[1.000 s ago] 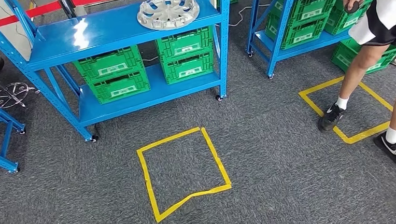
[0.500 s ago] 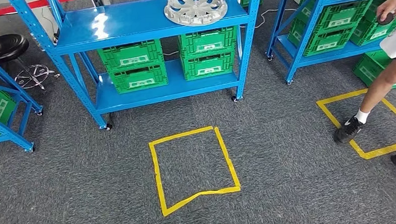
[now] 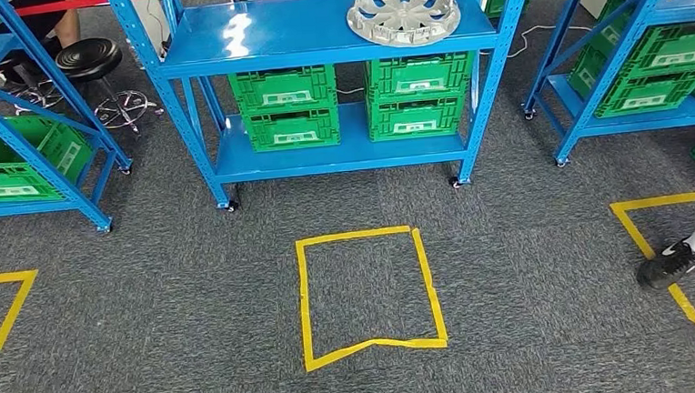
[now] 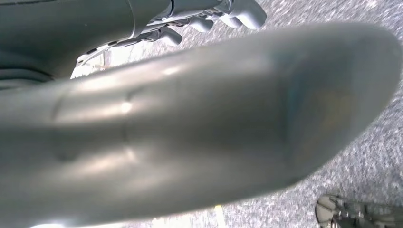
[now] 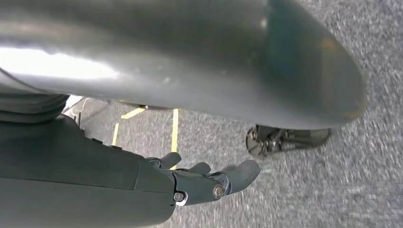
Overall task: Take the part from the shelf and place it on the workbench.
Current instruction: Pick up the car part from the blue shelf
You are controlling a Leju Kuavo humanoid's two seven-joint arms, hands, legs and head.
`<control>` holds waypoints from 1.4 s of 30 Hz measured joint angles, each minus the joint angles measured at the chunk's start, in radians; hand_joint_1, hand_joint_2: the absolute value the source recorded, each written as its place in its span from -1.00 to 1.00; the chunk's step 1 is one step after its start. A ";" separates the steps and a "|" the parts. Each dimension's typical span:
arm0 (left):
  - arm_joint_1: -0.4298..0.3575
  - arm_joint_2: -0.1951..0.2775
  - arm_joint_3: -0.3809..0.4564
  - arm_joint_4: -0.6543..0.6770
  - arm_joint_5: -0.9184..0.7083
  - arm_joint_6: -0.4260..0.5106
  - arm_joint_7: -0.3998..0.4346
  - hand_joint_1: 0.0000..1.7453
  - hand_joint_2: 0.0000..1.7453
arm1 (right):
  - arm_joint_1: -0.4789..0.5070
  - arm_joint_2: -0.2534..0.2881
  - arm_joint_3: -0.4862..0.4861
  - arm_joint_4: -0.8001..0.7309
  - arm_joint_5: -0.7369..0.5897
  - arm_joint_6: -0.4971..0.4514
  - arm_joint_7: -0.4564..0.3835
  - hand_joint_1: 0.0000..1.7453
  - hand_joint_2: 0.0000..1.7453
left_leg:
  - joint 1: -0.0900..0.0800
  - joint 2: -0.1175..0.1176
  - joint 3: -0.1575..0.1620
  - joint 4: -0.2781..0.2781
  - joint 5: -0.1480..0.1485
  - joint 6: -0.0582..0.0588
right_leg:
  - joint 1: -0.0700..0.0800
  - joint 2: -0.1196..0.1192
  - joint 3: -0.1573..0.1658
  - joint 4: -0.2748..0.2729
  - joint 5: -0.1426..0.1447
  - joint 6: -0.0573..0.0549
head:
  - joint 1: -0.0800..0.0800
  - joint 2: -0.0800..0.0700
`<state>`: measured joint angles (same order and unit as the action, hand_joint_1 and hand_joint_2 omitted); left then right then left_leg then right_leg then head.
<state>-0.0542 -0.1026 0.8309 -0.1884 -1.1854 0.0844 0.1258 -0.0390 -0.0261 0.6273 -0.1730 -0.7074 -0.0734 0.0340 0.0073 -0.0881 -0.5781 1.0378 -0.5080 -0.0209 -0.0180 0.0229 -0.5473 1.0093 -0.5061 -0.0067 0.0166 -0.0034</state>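
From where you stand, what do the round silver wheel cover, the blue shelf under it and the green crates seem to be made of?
The round silver wheel cover looks like plastic with a metallic silver finish, or light metal; its thin spokes shine dully.
The blue shelf looks like painted steel: glossy glare and perforated posts.
The green crates look like moulded plastic, matte, with ribbed, slotted walls.

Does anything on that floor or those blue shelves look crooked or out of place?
One small thing: the yellow tape square before the middle shelf has a kinked near edge, bent upward instead of straight. The silver wheel cover lies flat on top; the green crates sit neatly stacked.
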 joint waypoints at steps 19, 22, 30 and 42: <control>-0.035 0.007 -0.001 0.000 -0.041 0.001 -0.003 -1.00 -1.00 | -0.344 -0.258 0.075 -0.011 0.248 -0.311 -0.299 -1.00 -1.00 | -0.001 0.103 0.010 -0.018 0.021 0.019 | -0.007 -0.061 0.003 -0.015 0.018 0.027 | -0.007 0.000; -0.045 0.005 -0.001 0.000 -0.043 0.001 -0.003 -1.00 -1.00 | -0.478 -0.344 0.074 -0.087 0.398 -0.389 -0.311 -1.00 -1.00 | -0.003 0.101 0.006 -0.016 0.025 0.026 | -0.009 -0.064 0.002 -0.018 0.024 0.040 | -0.007 0.000; -0.041 -0.004 -0.001 0.001 -0.041 0.011 0.013 -1.00 -1.00 | -0.610 -0.450 -0.210 -0.313 0.846 -0.218 -0.248 -1.00 -1.00 | -0.002 0.097 0.002 -0.016 0.030 0.029 | -0.008 -0.070 -0.001 -0.018 0.028 0.048 | -0.007 0.000; -0.027 -0.003 0.000 0.001 -0.054 0.020 0.022 -1.00 -1.00 | -0.570 -0.436 -0.492 -0.373 1.239 -0.239 -0.216 -1.00 -1.00 | -0.001 0.094 -0.002 -0.018 0.033 0.026 | -0.007 -0.070 -0.005 -0.015 0.028 0.049 | -0.007 0.000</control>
<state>-0.0815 -0.1060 0.8306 -0.1869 -1.2391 0.1042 0.1478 -0.6092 -0.4625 0.1355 -0.5458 0.5319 -0.3127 -0.1823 0.0059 0.0060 -0.5804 1.0202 -0.4754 0.0046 -0.0250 -0.0476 -0.5521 0.9943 -0.4785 0.0421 0.0095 -0.0034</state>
